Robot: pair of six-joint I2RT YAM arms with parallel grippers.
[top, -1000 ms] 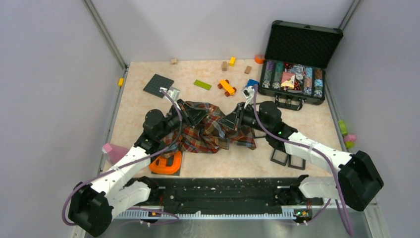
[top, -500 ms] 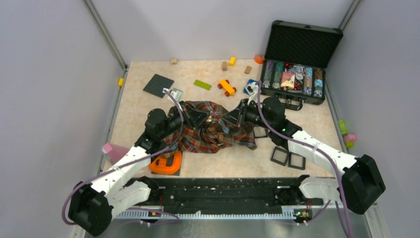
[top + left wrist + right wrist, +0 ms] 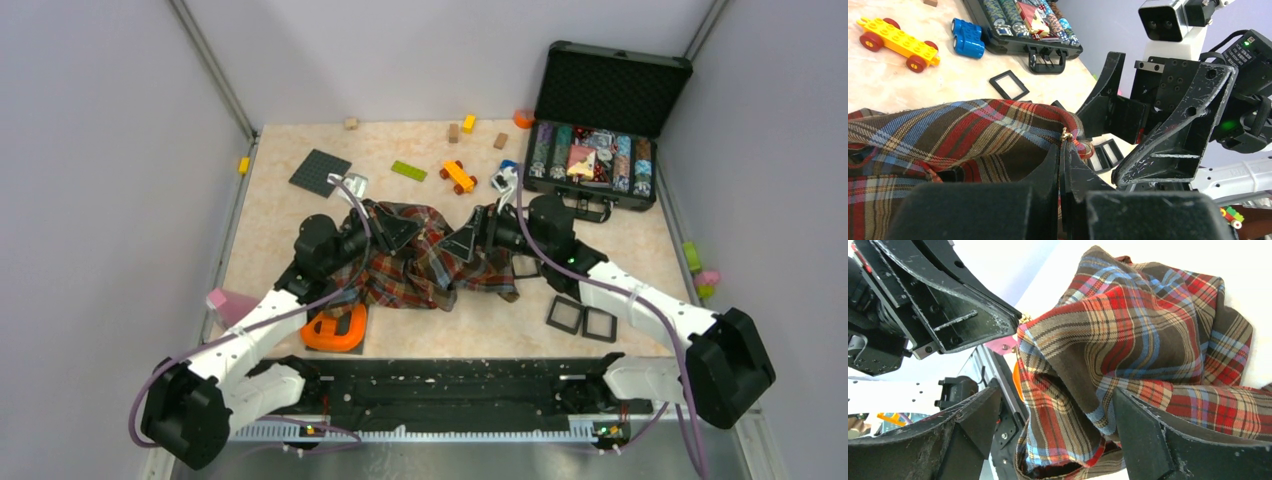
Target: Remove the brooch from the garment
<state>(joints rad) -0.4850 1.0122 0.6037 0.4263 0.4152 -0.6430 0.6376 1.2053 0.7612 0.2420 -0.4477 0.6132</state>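
Note:
The plaid garment lies bunched in the middle of the table, with one fold lifted between the two arms. My left gripper is shut at the peak of that fold. The tiny gold brooch pokes out right at its fingertips and is still against the cloth. From the right wrist, the brooch shows as a gold speck at the left gripper's tip. My right gripper faces the left one with its jaws wide apart. The garment hangs loosely between its fingers, ungripped.
An open black case of chips stands at the back right. A wheeled orange-yellow toy brick, a green brick and a grey baseplate lie behind the garment. Black square frames sit right of it, an orange object at front left.
My right gripper has gone from shut on the garment to wide open, letting the cloth go. The left gripper stays shut at the fold's peak.

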